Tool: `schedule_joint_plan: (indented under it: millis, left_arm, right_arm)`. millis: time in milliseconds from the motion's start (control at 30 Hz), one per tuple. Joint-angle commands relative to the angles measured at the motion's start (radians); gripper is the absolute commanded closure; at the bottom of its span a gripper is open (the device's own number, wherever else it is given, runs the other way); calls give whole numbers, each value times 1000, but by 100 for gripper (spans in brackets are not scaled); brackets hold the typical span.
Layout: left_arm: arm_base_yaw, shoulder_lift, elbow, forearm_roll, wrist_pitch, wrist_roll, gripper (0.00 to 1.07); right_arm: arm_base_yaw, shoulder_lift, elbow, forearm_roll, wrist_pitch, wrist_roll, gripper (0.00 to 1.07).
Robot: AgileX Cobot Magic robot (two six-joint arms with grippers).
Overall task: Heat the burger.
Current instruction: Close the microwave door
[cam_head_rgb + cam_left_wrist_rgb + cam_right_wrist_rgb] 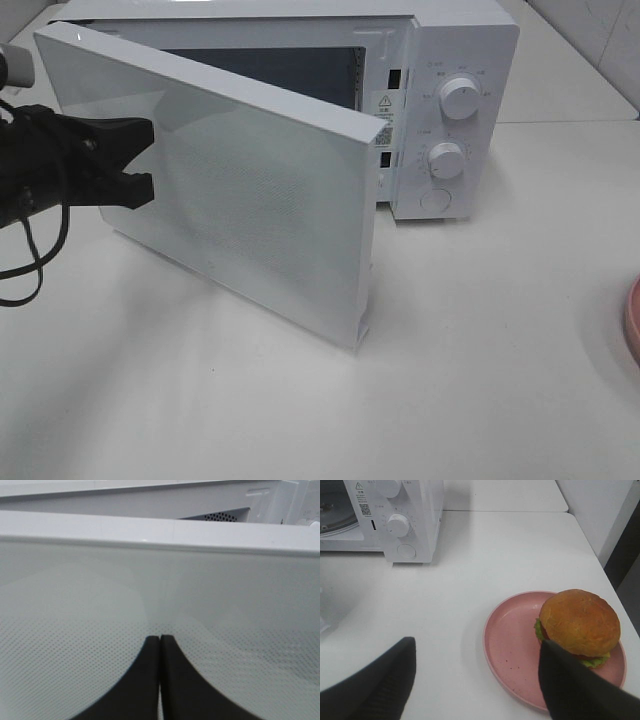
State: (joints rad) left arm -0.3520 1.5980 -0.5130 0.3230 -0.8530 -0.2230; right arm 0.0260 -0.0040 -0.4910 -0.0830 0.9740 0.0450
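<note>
The burger point(580, 620), with a golden-brown bun and green lettuce, sits on a pink plate point(512, 645) in the right wrist view. It is out of the exterior view, where only the plate's rim point(633, 320) shows at the right edge. My right gripper point(476, 647) is open above the table, one finger point(560, 680) close beside the burger. The white microwave point(450, 60) stands at the back with its door point(260, 200) swung open. My left gripper point(150, 165) is shut, its tips point(160, 639) against the door's outer face.
The microwave's two dials point(460, 98) and round button are on its right panel. The open door juts out over the table's left half. The glass turntable point(335, 515) shows inside the cavity. The table's right edge runs just past the plate.
</note>
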Motion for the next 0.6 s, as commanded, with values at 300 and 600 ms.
schedule_joint_plan:
  millis: [300,600]
  left_arm:
    - [-149,121,-174,-229,-7,97,107]
    - [-215,229,-310,-323,9,116,107]
  right_arm:
    - [-4,-35,1,1,-13,3,45]
    - [-4,-35,1,1,-13,3,45]
